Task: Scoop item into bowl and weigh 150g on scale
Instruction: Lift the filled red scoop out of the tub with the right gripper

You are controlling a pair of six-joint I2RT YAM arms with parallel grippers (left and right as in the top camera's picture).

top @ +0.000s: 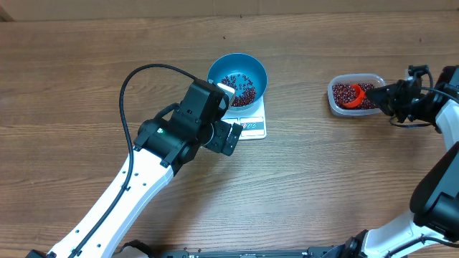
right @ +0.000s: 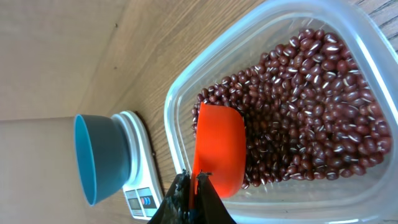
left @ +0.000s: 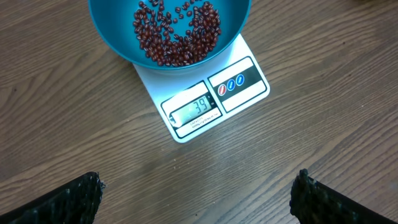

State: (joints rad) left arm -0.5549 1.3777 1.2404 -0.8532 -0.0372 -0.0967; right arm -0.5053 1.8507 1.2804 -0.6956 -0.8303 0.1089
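Observation:
The blue bowl [top: 258,72] stands on the white scale [top: 254,129] and holds a thin layer of dark red beans [left: 177,31]. The scale's display [left: 196,111] shows 39. My left gripper [left: 198,179] hovers open over bare wood just in front of the scale, with nothing between its fingers. At the right, my right gripper [right: 194,177] is shut on the handle of an orange scoop [right: 217,149]. The scoop's cup rests on the beans [right: 311,112] inside the clear tub [right: 174,106].
The left arm [top: 143,172] runs from the bottom edge up to the scale, with a black cable [top: 133,79] looping over it. The tub [top: 333,97] sits well to the right of the bowl, with bare wooden table between them.

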